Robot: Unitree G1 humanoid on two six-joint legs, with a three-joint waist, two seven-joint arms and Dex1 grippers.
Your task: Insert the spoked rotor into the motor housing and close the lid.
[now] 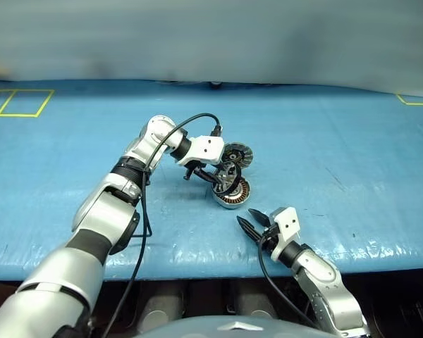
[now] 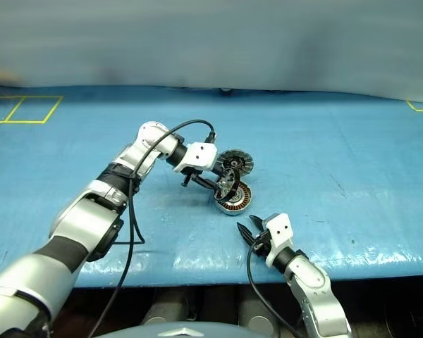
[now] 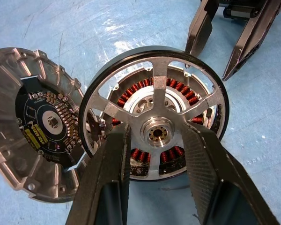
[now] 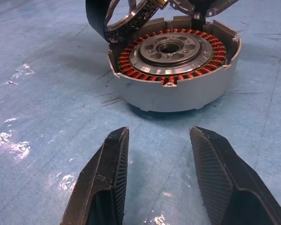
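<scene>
The left fingers [image 3: 154, 173] are clamped on the rotor [image 3: 154, 110], one finger on each side of its hub, and hold it tilted on edge over the housing [image 4: 175, 70]. Through the spokes the copper windings show just behind the wheel, so the rotor is close above the opening but, by my reading, not yet seated: in the right wrist view its dark rim stands up at the housing's far edge instead of lying flat inside.

The lid [image 3: 37, 126] is swung open, just beside the rotor on the side away from the right arm, its dark inner face with grey segments turned up. It seems joined to the housing's edge.

The right fingers [image 4: 164, 178] are parted and hold nothing. They point at the housing's near wall, a short way off from it, above the blue counter [image 1: 352, 162].

So the pick-up looks done. Left to do: level the rotor and lower it onto the centre of the housing, let go, then fold the lid over and press it shut. The right fingers look well placed to steady the housing during that.
</scene>
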